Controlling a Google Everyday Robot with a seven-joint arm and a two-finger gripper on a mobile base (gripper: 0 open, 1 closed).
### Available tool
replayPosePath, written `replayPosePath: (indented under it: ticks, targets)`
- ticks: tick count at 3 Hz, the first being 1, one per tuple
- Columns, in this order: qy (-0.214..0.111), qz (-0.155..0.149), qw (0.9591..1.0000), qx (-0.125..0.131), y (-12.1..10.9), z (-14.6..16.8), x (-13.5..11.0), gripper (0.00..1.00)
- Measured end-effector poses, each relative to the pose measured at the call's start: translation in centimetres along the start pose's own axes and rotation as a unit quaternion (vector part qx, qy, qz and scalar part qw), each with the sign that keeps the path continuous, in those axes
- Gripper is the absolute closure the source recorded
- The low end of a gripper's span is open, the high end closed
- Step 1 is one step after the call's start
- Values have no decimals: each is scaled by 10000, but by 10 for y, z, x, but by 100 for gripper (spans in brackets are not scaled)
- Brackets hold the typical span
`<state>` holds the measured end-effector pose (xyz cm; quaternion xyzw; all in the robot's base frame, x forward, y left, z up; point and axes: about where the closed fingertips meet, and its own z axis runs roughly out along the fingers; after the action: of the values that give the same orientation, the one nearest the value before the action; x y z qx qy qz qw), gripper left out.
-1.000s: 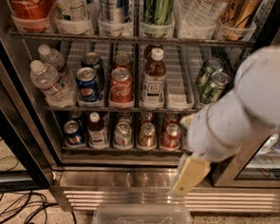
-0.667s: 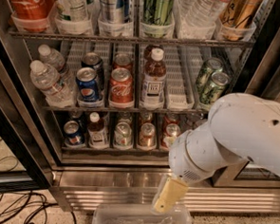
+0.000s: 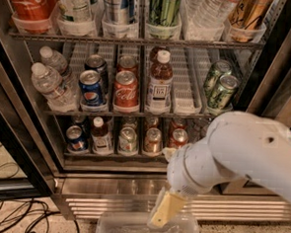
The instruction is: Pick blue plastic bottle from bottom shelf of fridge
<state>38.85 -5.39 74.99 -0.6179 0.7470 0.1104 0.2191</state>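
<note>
The fridge [image 3: 266,81] stands open with racks of cans and bottles. On the bottom shelf [image 3: 114,157], the blue plastic bottle [image 3: 101,135] stands upright in the second lane from the left: small, dark brown drink, white cap, white label. My gripper [image 3: 163,210] hangs below the white arm, low in front of the fridge's base grille. It is to the right of and below the bottle, well apart from it, and holds nothing that I can see.
Cans stand beside the bottle: a blue one [image 3: 76,138] on its left, silver and red ones [image 3: 153,140] on its right. A taller brown bottle [image 3: 160,82] is on the rack above. A clear plastic bin [image 3: 128,230] lies on the floor under the gripper. Cables [image 3: 11,216] lie at the left.
The arm has swung left and downward, from the fridge's right side to low in front of the base grille. The gripper now hangs over the clear bin. The shelf items have not moved.
</note>
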Motion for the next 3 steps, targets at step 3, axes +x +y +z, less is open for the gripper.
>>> replayPosePath:
  ticks: [3]
  targets:
    - [-1690,328,9850,115,1,138,-37,0]
